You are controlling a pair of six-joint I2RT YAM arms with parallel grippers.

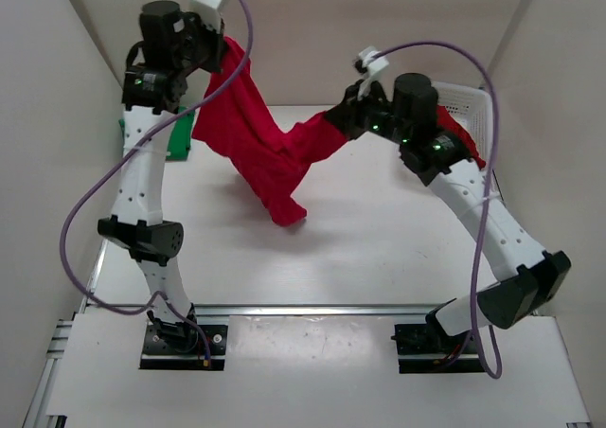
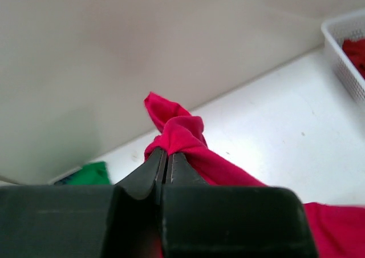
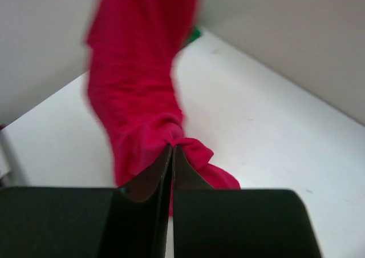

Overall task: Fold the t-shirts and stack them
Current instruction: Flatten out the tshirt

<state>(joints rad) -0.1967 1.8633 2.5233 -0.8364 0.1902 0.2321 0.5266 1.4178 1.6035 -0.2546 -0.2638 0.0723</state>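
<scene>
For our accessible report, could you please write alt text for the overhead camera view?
A red cotton t-shirt hangs between two white robot arms above a white table, each arm's jaws gripping one end, its middle sagging low. A bright green t-shirt lies behind the left arm; a white plastic mesh basket stands behind the right.

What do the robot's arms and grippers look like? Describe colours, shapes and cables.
Both the left arm and right arm have white segments with black joints, small green lights, and a looping purple cable. The left gripper and right gripper have slim black fingers.
</scene>
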